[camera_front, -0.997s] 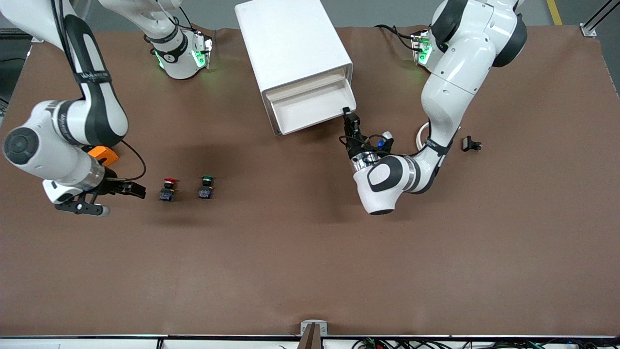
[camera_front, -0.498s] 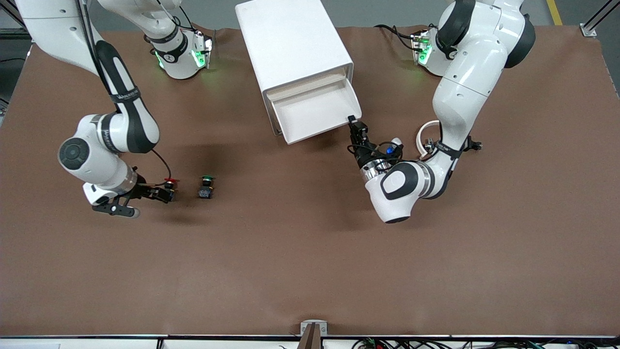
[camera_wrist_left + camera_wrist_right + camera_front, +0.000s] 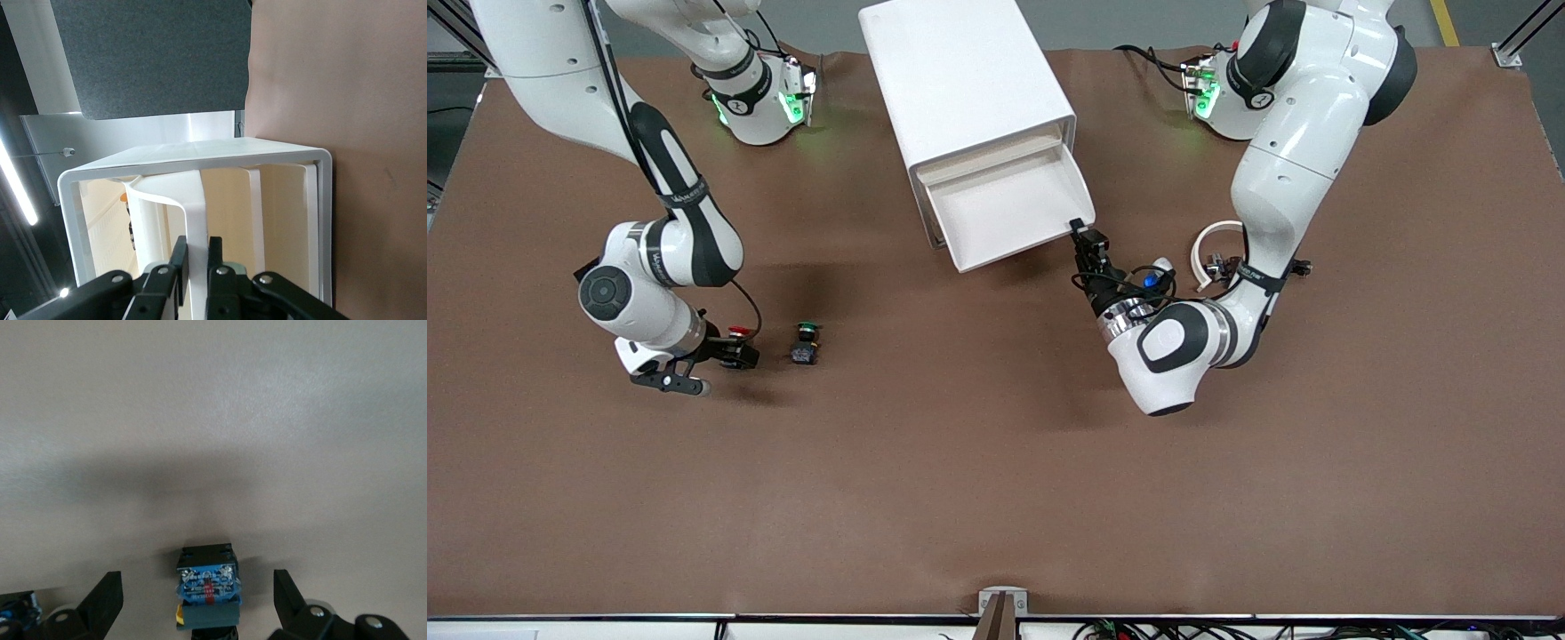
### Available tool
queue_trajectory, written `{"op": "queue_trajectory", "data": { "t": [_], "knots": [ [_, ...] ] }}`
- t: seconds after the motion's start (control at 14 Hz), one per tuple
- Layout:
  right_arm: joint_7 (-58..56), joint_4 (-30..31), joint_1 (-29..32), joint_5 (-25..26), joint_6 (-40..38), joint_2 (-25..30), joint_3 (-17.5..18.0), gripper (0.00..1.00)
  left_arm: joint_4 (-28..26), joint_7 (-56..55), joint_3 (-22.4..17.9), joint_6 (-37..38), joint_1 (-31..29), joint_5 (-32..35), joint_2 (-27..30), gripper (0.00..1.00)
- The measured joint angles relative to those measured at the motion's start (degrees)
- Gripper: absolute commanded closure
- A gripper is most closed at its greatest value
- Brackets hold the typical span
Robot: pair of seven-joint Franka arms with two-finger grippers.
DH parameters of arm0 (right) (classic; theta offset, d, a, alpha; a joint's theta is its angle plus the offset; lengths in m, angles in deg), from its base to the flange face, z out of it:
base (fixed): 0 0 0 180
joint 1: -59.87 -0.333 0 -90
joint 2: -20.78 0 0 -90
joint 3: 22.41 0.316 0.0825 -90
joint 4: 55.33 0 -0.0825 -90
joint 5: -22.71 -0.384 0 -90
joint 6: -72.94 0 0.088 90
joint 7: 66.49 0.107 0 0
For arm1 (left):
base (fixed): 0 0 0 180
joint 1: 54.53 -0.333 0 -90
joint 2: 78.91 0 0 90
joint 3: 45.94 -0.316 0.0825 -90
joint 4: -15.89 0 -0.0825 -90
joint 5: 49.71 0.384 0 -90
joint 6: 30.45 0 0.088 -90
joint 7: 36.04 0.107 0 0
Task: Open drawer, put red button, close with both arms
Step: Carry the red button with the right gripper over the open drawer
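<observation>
The drawer (image 3: 1005,209) stands pulled out of the white cabinet (image 3: 960,80), its tray bare. My left gripper (image 3: 1080,229) is shut on the drawer's front wall at the corner toward the left arm's end; the left wrist view shows both fingers (image 3: 179,257) pinching that thin white wall (image 3: 200,213). The red button (image 3: 737,333) stands on the mat beside the green button (image 3: 807,342). My right gripper (image 3: 740,354) is low at the red button. In the right wrist view its open fingers (image 3: 107,597) stand on either side of the button's blue-and-black body (image 3: 207,580), apart from it.
A white ring-shaped piece (image 3: 1214,244) and a small black part (image 3: 1303,265) lie beside the left arm's forearm. The right arm's elbow (image 3: 618,293) hangs over the mat; the orange block is hidden. The brown mat (image 3: 978,480) stretches wide nearer the front camera.
My right gripper moved toward the red button and now straddles it. My left gripper drew the drawer farther out of the cabinet.
</observation>
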Motion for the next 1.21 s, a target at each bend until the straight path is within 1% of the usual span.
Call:
{"op": "queue_trajectory", "data": {
  "t": [0.14, 0.21, 0.28, 0.36, 0.43, 0.5, 0.57, 0.64, 0.78, 0.93, 1.07, 1.21],
  "knots": [
    [0.06, 0.03, 0.02, 0.0, -0.1, -0.57, -0.04, 0.0, 0.25, -0.01, 0.0, -0.12, -0.58, -0.03, 0.0, 0.86],
    [0.07, 0.05, 0.06, 0.0, -0.42, -0.74, -0.06, 0.17, 0.39, -0.02, 0.0, -0.15, -0.86, -0.04, 0.0, 0.86],
    [0.07, 0.05, 0.07, 0.0, -1.15, -0.81, -0.07, 0.54, 0.48, -0.03, 0.0, -0.19, -1.05, -0.04, 0.0, 0.86],
    [0.08, 0.05, 0.07, 0.0, -1.92, -0.82, -0.06, 0.75, 0.52, -0.05, 0.0, -0.22, -1.1, -0.04, 0.0, 0.84],
    [0.08, 0.05, 0.07, 0.0, -2.42, -0.82, -0.05, 0.85, 0.54, -0.06, 0.0, -0.29, -1.11, -0.04, -0.01, 0.79],
    [0.08, 0.04, 0.07, 0.0, -2.69, -0.81, -0.05, 1.0, 0.62, -0.06, -0.01, -0.62, -1.2, -0.04, -0.03, 0.56],
    [0.08, 0.03, 0.07, 0.0, -2.79, -0.81, -0.05, 1.0, 0.66, -0.05, -0.01, -0.7, -1.3, -0.04, -0.05, 0.24],
    [0.08, -0.06, 0.06, -0.04, -2.97, -0.8, -0.04, 1.0, 0.68, 0.0, -0.02, -0.68, -1.56, -0.03, -0.06, 0.02],
    [0.1, -0.92, 0.06, -0.19, -5.13, -0.71, -0.03, 1.0, 0.69, 0.07, -0.03, -0.59, -2.25, -0.03, -0.06, 0.0],
    [0.12, -3.63, 0.06, -0.9, -10.44, -0.2, -0.03, 1.0, 0.69, 0.09, -0.03, -0.56, -2.46, -0.03, -0.06, 0.0],
    [1.08, -8.04, 0.05, -2.4, -18.7, 1.63, -0.04, 1.0, 0.72, 0.12, -0.03, -0.55, -2.42, -0.03, -0.07, 0.0],
    [4.71, -13.19, -0.14, -3.07, -28.49, 4.52, 0.07, 1.0, 0.82, 0.19, -0.01, -0.46, -2.43, -0.03, -0.08, 0.0]
  ]
}}
